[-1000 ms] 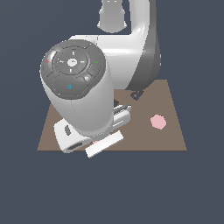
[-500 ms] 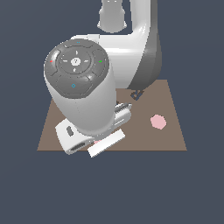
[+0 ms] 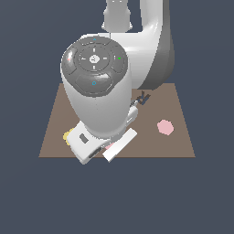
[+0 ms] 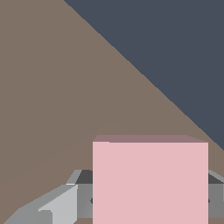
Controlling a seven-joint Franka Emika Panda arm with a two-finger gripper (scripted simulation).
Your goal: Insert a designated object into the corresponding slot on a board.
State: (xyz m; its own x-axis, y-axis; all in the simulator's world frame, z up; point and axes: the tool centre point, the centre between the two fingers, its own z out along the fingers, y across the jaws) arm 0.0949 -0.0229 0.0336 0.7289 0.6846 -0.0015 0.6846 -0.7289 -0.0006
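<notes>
Plainly, the claw (image 4: 148,201) grips a flat, light-pink square block (image 4: 150,181) over the brown board (image 4: 57,109).

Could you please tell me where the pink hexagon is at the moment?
The pink hexagon lies flat on the brown board, toward the exterior view's right, apart from the arm and below the small dark mark.
</notes>
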